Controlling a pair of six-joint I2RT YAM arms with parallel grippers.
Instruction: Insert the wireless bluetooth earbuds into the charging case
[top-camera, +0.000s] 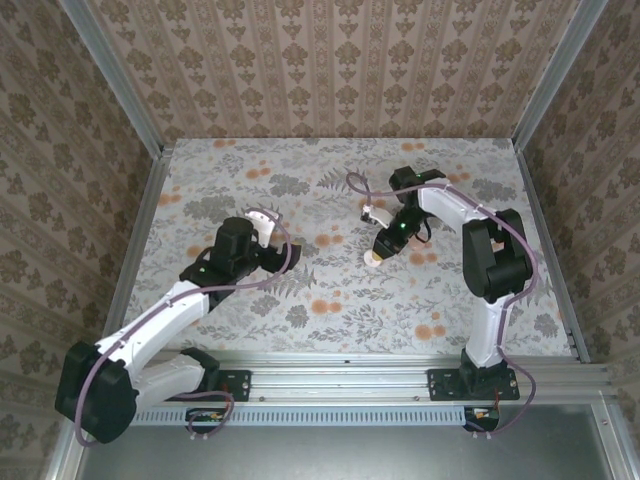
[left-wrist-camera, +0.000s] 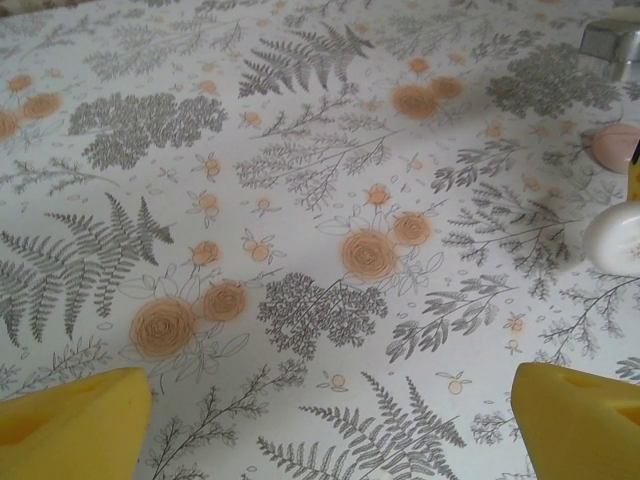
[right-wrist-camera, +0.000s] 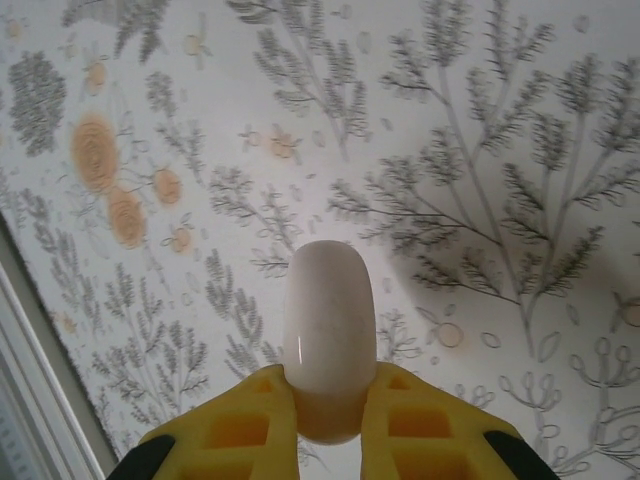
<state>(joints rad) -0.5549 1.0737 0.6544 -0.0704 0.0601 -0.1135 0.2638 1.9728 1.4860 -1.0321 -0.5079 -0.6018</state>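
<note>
Top view: the case (top-camera: 374, 259) hangs at the right arm's (top-camera: 440, 210) tip over mid-counter (top-camera: 330, 330). The left arm (top-camera: 190, 295) stands well apart, to its left.

Left wrist view: the left fingers (left-wrist-camera: 75, 425) are spread wide and empty. The white case, in the right fingers, lies ahead-right.

Right wrist view: the right fingers (right-wrist-camera: 240, 435) are clamped on the case's near end, its long axis pointing straight ahead.

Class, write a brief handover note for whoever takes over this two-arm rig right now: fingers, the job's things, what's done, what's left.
Left gripper: fingers open, empty, well above the table.
Right gripper: shut on the pale charging case, right of table centre.
Done: case grasped. Left: release the case.
</note>
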